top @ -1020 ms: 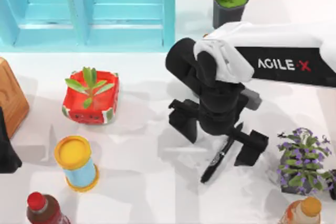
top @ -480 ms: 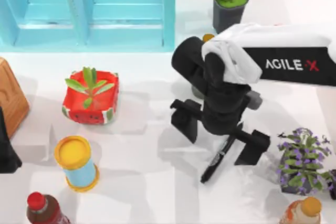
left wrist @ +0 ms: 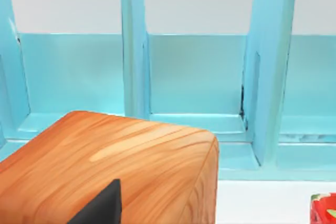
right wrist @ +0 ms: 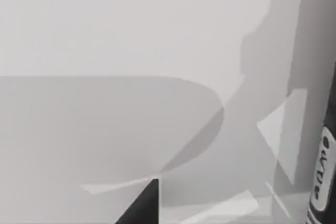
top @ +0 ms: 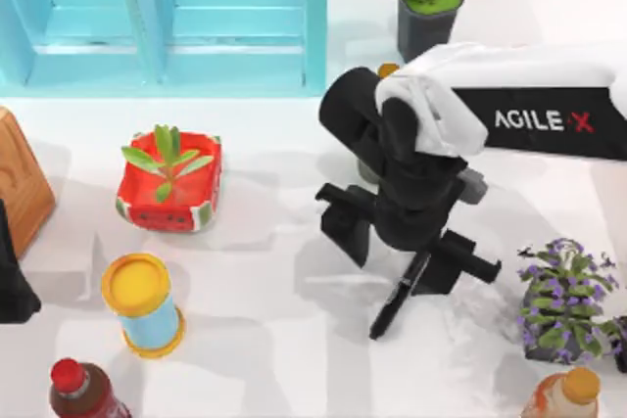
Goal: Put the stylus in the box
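Observation:
The stylus (top: pixel 397 297), a slim black stick, lies slanted on the white table right of centre, its upper end under my right wrist. My right gripper (top: pixel 404 245) hangs over that end, open. One finger (top: pixel 343 225) stands left of the stylus and the other finger (top: pixel 462 263) is close against its right side. In the right wrist view the stylus (right wrist: pixel 321 171) shows white markings. The wooden box (top: pixel 20 183) sits at the table's left edge and looms large as the box (left wrist: pixel 121 171) in the left wrist view. My left arm (top: pixel 14 276) is parked beside it.
A turquoise rack (top: pixel 167 17) spans the back left. A red watermelon planter (top: pixel 168 183), a yellow-lidded can (top: pixel 143 302) and a red-capped bottle (top: pixel 80 391) stand on the left. A purple flower pot (top: pixel 563 301), an orange-capped bottle (top: pixel 568 394) and a dark succulent pot (top: pixel 427 7) stand on the right.
My right arm shifted slightly right, then its fingers drew closer together around the stylus's upper end. The stylus has slid a little to the left. The left arm has not moved.

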`<move>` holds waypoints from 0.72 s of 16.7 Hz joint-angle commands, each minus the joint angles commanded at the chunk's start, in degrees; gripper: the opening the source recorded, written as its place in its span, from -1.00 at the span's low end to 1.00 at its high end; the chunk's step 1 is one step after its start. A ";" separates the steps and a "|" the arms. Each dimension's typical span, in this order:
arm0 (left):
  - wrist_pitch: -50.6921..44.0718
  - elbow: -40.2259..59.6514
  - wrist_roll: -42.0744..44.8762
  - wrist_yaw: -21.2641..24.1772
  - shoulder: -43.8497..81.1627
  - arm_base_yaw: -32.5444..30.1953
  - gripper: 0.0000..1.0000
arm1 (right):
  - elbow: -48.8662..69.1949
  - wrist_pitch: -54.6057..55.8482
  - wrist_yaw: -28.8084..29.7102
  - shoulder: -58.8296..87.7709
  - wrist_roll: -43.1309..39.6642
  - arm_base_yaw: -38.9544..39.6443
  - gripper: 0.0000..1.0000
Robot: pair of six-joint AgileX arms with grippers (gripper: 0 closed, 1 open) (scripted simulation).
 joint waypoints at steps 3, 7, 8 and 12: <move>0.00 0.00 0.00 0.00 0.00 0.00 1.00 | 0.00 0.00 0.00 0.00 0.00 0.00 -0.81; 0.00 0.00 0.00 0.00 0.00 0.00 1.00 | 0.00 0.00 0.00 0.00 0.00 0.00 -1.00; 0.00 0.00 0.00 0.00 0.00 0.00 1.00 | 0.00 0.00 0.00 0.00 0.00 0.00 -1.00; 0.00 0.00 0.00 0.00 0.00 0.00 1.00 | 0.00 0.00 0.00 0.00 0.00 0.00 -1.00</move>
